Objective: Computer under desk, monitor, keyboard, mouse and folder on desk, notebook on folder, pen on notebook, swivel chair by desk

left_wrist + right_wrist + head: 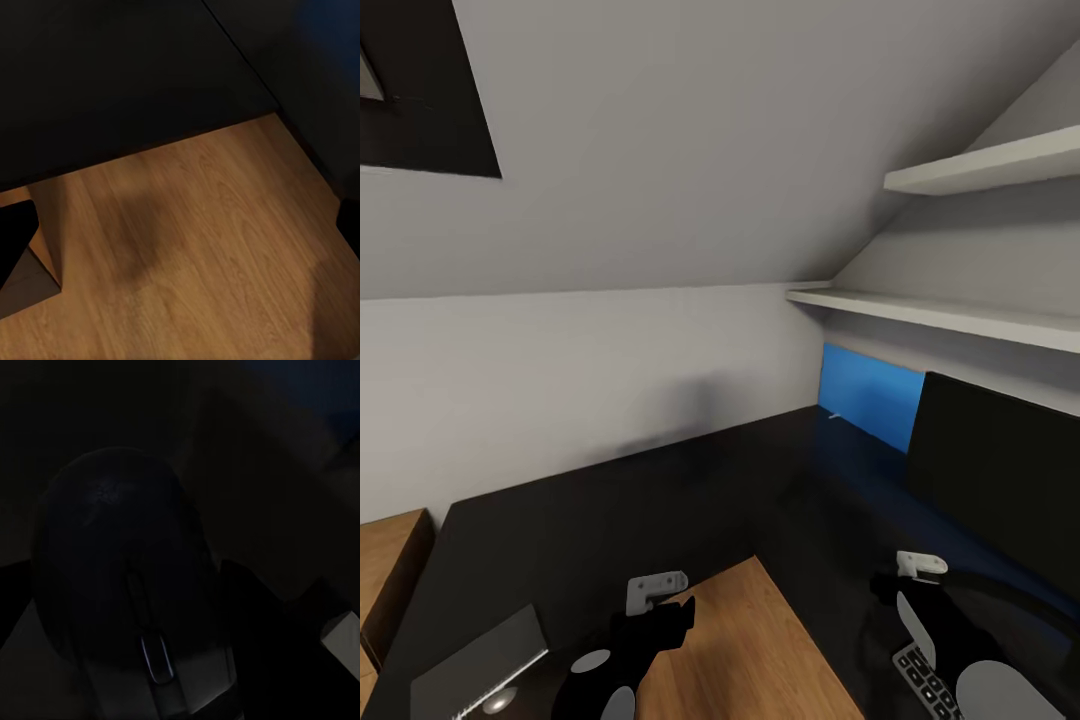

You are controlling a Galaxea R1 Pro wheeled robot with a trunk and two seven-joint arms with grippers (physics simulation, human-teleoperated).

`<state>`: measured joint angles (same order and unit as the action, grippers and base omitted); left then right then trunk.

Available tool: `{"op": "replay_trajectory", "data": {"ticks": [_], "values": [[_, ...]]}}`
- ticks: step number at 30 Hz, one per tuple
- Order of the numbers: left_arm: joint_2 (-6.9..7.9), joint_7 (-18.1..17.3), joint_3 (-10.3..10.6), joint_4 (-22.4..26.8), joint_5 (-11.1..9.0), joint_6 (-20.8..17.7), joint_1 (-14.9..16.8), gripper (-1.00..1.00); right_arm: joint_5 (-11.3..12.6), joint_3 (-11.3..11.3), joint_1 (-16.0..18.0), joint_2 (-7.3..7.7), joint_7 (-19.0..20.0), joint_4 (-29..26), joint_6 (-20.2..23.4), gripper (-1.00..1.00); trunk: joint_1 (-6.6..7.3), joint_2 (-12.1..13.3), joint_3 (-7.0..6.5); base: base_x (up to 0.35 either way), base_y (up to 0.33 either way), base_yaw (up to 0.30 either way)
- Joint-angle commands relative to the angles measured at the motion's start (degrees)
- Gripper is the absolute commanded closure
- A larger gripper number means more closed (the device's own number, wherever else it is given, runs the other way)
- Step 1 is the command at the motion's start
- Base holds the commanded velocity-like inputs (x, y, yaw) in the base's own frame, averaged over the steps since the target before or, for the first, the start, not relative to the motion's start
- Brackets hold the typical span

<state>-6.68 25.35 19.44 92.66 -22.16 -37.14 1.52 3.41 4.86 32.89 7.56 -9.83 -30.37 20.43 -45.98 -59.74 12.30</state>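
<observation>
Two arms reach out low in the head view, over the black L-shaped bench [660, 500]. The monitor [1000, 480] already stands on the bench at the right, and a blue panel [870, 395] sits behind it, against the wall under the white shelves [960, 315]. At the bottom right, the keyboard [925, 685] peeks out on the bench beside the monitor. The right gripper [905, 590] hovers just above that spot. The left gripper [660, 605] hangs over the wooden floor [760, 640] in the bench's inner corner, with a grey flat object [480, 665] on the bench off to its left, too unclear to name.

Over to the left wrist view: wooden floor and the dark edge of the bench [135, 75], nothing between the jaws, though how far apart they stand I cannot tell.

Now the right wrist view, very dark: the mouse [120, 577] fills the picture, scroll wheel visible, sitting right at the jaws. It looks pinched there, yet the gloom hides the contact, so I cannot tell for sure.

My read on progress: monitor and keyboard look placed, the folder is probably not yet beside the mouse, and the mouse is being set next to the keyboard. Notebook, pen and chair remain to be handled.
</observation>
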Motion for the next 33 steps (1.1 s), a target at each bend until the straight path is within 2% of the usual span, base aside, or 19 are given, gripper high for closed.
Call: {"op": "replay_trajectory", "data": {"ticks": [1,26,33], "values": [[0.0,0.53,0.07,0.07,-0.6,-0.12,0.04,-1.0,0.55,-0.02,0.05,0.0,-0.28,-0.07,0.23,1.0,-0.23,-0.47,0.27,0.0,0.0,0.0],[-0.08,0.52,0.07,0.07,-0.69,-0.21,0.03,-1.0,0.53,-0.02,0.11,0.0,-0.29,-0.04,0.23,1.0,-5.72,-10.5,4.76,0.0,0.0,0.0],[0.04,0.44,0.07,-0.02,-0.78,-0.29,0.05,-1.0,0.54,-0.02,0.13,0.0,-0.28,-0.04,0.23,1.0,-5.72,-10.5,4.76,0.0,0.0,0.0]]}}
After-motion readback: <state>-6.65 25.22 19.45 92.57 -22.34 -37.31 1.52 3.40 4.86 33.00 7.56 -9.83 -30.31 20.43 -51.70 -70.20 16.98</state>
